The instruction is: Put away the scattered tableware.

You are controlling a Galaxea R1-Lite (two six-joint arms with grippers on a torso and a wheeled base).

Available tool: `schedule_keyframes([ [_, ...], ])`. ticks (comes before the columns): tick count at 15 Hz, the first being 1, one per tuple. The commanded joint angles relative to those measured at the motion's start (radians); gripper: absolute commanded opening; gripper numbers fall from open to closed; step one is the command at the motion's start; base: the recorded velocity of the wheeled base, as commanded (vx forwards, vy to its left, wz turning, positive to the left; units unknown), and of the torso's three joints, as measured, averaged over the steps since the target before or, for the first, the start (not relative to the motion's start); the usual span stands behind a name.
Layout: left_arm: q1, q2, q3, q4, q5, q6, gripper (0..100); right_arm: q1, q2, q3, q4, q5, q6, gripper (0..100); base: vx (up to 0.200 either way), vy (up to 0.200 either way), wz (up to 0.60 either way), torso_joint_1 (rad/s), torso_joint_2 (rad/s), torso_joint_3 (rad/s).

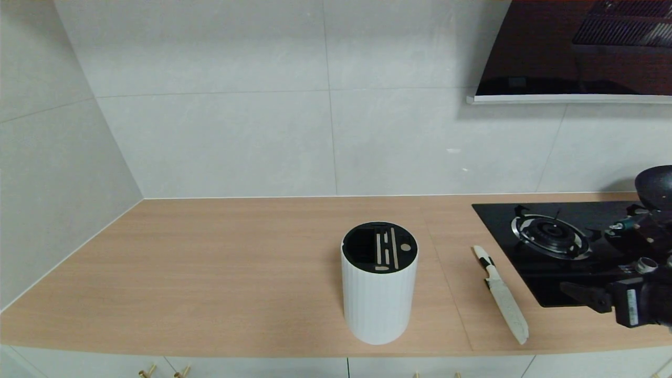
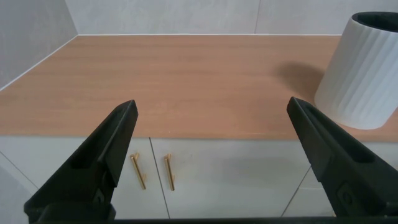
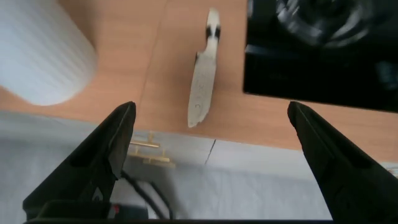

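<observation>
1. Your right gripper [image 3: 210,112] is spread wide and holds nothing. It hangs above the front edge of the counter [image 1: 236,262], close to the hob [image 1: 551,247].
2. The knife [image 1: 501,294] lies flat on the counter between the holder [image 1: 379,294] and the hob, touching neither. Its handle points toward the wall and its blade tip is near the front edge. You see it from the right wrist, below the spread fingers [image 3: 115,146].
3. The holder, a white ribbed cylinder with a black slotted top, stands upright near the front edge.
4. Your left gripper [image 2: 211,104] is also spread wide and holds nothing. It sits in front of the counter edge, facing cabinet doors with gold handles [image 2: 152,171], with the holder nearby but apart from it.
</observation>
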Motion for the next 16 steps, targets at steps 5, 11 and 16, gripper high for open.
schedule_keyframes([
  [5, 0.001, 0.0, 0.0, 0.0, 0.0, -0.001, 100, 0.031, 0.555, -0.214, -0.118, -0.02, 0.021, 100, 0.0, 0.0, 0.0, 0.0, 0.0, 0.0],
  [11, -0.001, 0.0, 0.0, 0.0, 0.0, -0.001, 100, 0.085, 0.883, -0.323, -0.296, -0.118, 0.024, 100, 0.0, 0.0, 0.0, 0.0, 0.0, 0.0],
  [16, -0.001, 0.0, 0.0, 0.0, 0.0, -0.001, 100, 0.076, 0.955, -0.388, -0.3, -0.131, 0.053, 100, 0.0, 0.0, 0.0, 0.0, 0.0, 0.0],
])
